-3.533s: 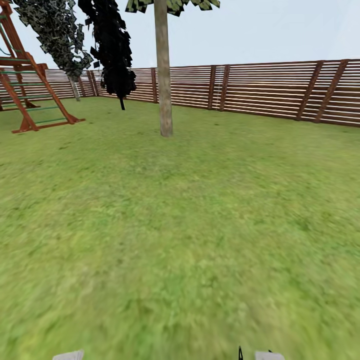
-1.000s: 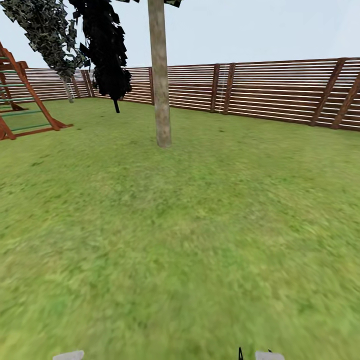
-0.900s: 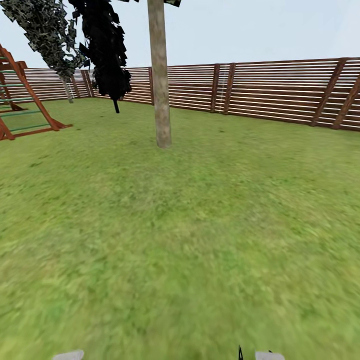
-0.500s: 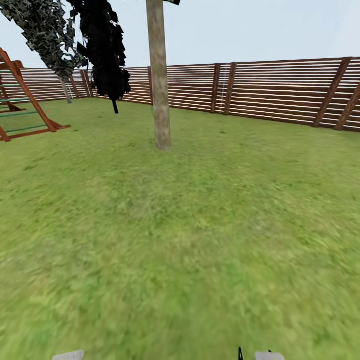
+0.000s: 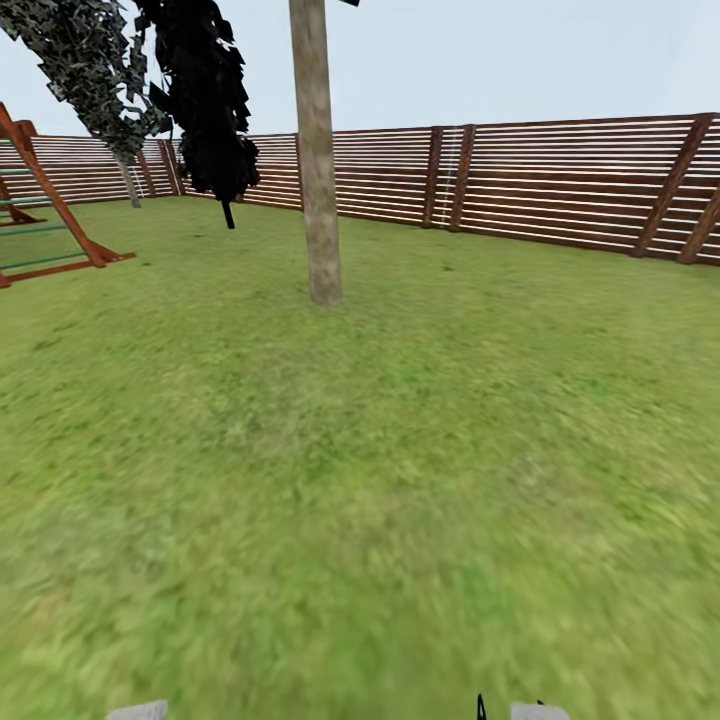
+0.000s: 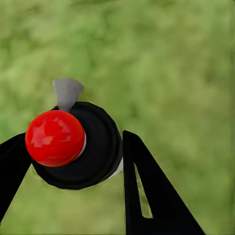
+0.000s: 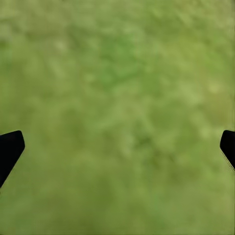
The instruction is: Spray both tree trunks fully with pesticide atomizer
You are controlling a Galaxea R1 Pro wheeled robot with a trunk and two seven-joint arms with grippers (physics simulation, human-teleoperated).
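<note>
The pesticide atomizer [image 6: 100, 147] has a round black body, a shiny red ball cap [image 6: 55, 138] and a small grey nozzle [image 6: 67, 92]. It sits between the two black fingers of my left gripper [image 6: 73, 140], which is shut on it above the grass. In the right wrist view, my right gripper [image 7: 121, 142] is open, with blurred grass floor [image 7: 122, 98] between its tips. One tree trunk [image 5: 318, 170], straight and mottled beige-grey, stands ahead on the lawn [image 5: 380, 480], slightly left of centre. Its crown is cut off by the top of the head view.
A brown slatted fence [image 5: 560, 180] runs across the back. Two dark narrow conifers [image 5: 205, 90] lean at the upper left. A red-brown climbing frame [image 5: 45, 220] stands at the left edge. Open grass lies between me and the trunk.
The whole head view has shifted: the trunk looks a little nearer and larger, and the climbing frame has slid toward the left edge. The camera has moved forward.
</note>
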